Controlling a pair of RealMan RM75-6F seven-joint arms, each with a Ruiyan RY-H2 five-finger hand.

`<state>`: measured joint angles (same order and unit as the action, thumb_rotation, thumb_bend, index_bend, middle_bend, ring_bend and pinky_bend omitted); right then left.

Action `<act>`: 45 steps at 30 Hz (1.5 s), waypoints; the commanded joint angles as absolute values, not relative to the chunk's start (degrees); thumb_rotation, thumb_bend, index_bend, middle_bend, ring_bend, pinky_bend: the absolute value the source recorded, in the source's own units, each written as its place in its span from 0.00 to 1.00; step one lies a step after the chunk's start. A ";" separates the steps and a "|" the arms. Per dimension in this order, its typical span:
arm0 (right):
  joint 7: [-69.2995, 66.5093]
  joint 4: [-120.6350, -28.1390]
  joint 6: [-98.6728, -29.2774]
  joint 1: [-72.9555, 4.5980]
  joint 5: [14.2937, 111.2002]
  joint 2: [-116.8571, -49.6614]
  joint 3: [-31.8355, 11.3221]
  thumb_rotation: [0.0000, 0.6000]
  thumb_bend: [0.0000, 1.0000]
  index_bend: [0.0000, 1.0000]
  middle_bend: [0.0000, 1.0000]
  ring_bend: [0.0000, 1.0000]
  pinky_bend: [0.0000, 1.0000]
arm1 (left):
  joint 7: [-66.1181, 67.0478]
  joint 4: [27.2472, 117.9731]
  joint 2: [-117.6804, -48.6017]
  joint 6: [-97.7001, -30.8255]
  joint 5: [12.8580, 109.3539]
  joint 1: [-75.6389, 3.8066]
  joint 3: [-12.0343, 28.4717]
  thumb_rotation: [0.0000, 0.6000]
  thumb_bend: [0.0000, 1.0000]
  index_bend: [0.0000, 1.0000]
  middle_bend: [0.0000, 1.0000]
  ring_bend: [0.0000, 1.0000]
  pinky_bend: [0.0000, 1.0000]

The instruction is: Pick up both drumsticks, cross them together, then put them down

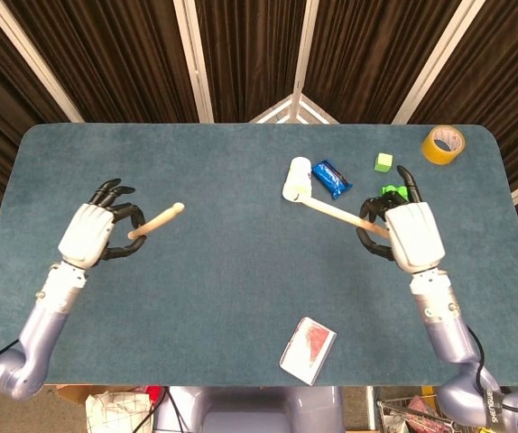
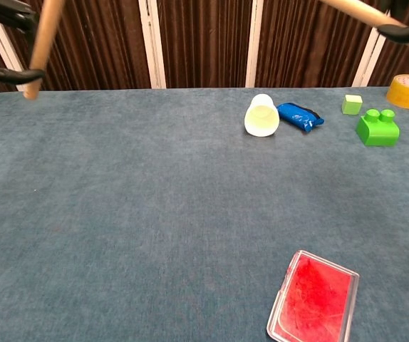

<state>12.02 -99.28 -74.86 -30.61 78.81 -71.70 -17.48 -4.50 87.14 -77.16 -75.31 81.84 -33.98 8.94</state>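
Lying nearest the robot is a red card (image 1: pixel 309 349), flat on the table (image 1: pixel 232 289). Further out, the left hand (image 1: pixel 89 234) grasps the left stick (image 1: pixel 155 221) by its butt, tip raised toward centre; the right hand (image 1: pixel 411 234) clasps the right stick (image 1: pixel 331 211) likewise, tip over the cup (image 1: pixel 295 179). Both sticks are aloft and well apart. They look light, stiff and smooth, likely to pivot in the fingers; a hold nearer the balance point would probably steady the crossing. Beyond lie a blue packet (image 1: pixel 331 178), green blocks (image 1: pixel 383 162) and tape (image 1: pixel 443 144).
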 commanded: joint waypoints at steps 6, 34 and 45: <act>18.55 -105.90 -69.37 -35.74 68.71 -72.69 -21.83 1.00 0.45 0.72 0.64 0.44 0.01 | 7.91 92.43 -80.47 -72.18 80.08 -36.92 10.62 1.00 0.44 0.57 0.58 0.20 0.13; 35.45 -117.12 -71.06 -48.27 51.85 -76.34 -26.32 1.00 0.45 0.72 0.64 0.44 0.01 | 13.61 95.87 -86.39 -70.91 74.80 -38.79 14.23 1.00 0.44 0.58 0.59 0.20 0.14; 34.48 -117.10 -71.98 -48.24 52.09 -76.64 -23.86 1.00 0.45 0.73 0.64 0.44 0.01 | 15.58 99.32 -86.38 -71.54 74.47 -39.10 15.17 1.00 0.44 0.58 0.59 0.20 0.14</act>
